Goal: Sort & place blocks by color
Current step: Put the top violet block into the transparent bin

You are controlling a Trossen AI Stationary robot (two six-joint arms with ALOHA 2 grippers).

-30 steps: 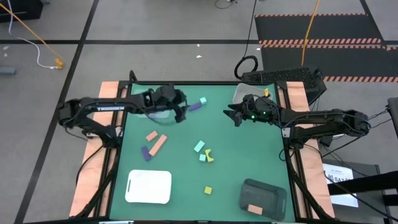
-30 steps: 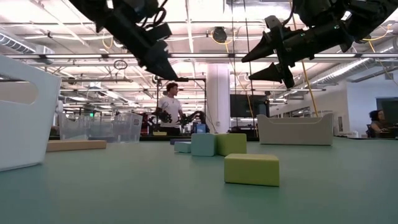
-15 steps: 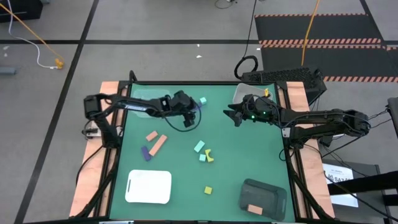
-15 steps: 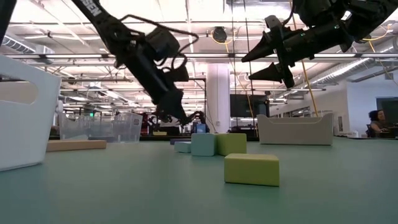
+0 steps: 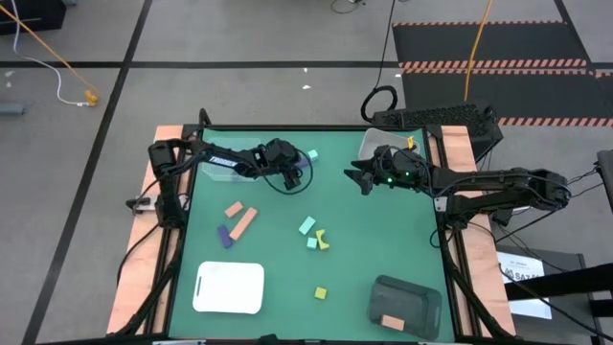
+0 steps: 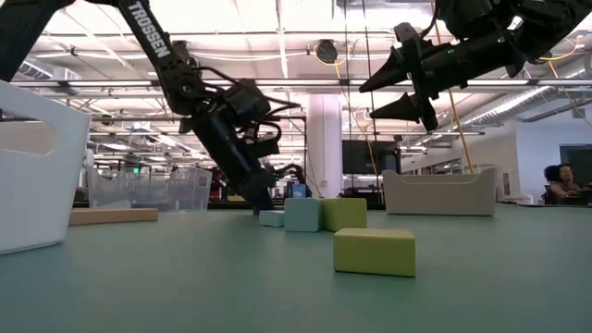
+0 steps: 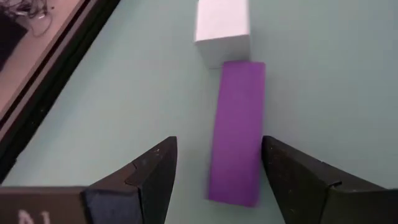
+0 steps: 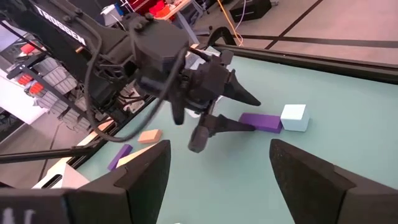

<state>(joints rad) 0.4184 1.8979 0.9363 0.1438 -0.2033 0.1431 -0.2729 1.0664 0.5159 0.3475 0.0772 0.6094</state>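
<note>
Reaching down toward the far edge of the green table, the left gripper now sits low over the flat purple bar block, where a second ago it hung high near the clear plastic tub at the table's far left; in that time the left arm has stretched out and dropped until its fingers stand spread wide on either side of the bar, one finger close against the bar's long edge and the other well clear, nothing gripped yet. The bar lies flat on the mat with a pale mint cube touching its far end, and neither appears to have shifted. This suggests the purple bar is the next piece to be sorted and a close is about due, though the cube's contact could let it be nudged. Nearer the middle, two salmon bars, a small purple block, mint and yellow pieces and a yellow cube lie unsorted, matching earlier frames. Over the far right side, the right gripper hangs raised and unmoved, its fingers parted and empty.
</note>
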